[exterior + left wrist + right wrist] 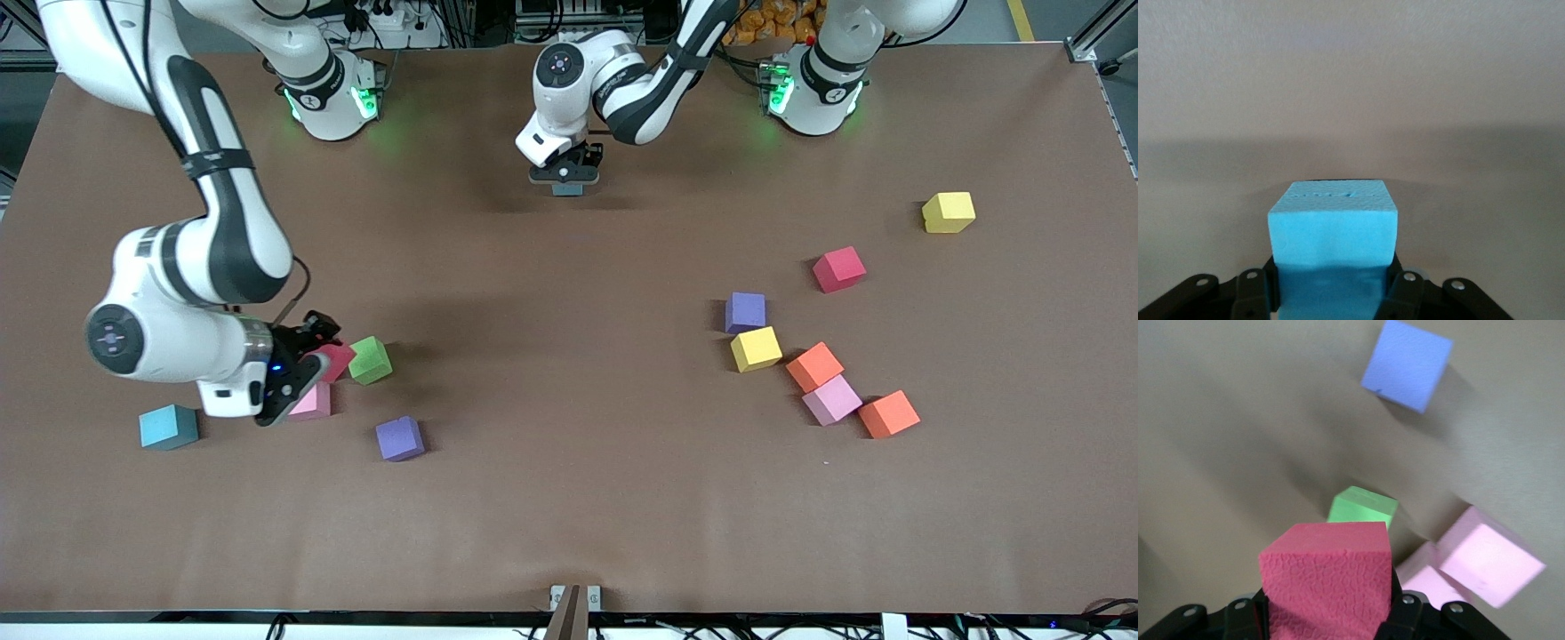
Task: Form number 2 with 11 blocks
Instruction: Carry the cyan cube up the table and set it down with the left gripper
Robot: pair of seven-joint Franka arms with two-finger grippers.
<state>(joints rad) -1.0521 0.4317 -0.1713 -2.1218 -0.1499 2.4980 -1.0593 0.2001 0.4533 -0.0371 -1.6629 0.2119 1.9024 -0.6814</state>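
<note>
1. No digit stands yet: the blocks lie scattered in two loose groups on the brown desk [569, 498], each cube turned its own way, with no shared axis.
2. Near the right claw [322, 356], a green cube [370, 360] sits just beside it, a pale pink cube [311, 403] lies partly under it, a purple cube [399, 438] rests nearer the front camera, and a teal-blue cube [168, 427] lies toward the right arm's end of the desk.
3. Toward the left arm's end lie a purple cube [745, 312], a yellow cube [756, 348], two orange cubes [814, 366] [888, 414] with a pink cube [831, 399] between them, a red cube [838, 269] and another yellow cube [948, 212].
4. The desk is a plain matte brown sheet; cables and equipment crowd the edge by the arm bases.
5. The right claw is clamped on a deep pink cube [1328, 583], tilted high over the desk.
6. The left claw [566, 180] is clamped on a light blue cube [1333, 240], low over bare desk in front of the arm bases.
</note>
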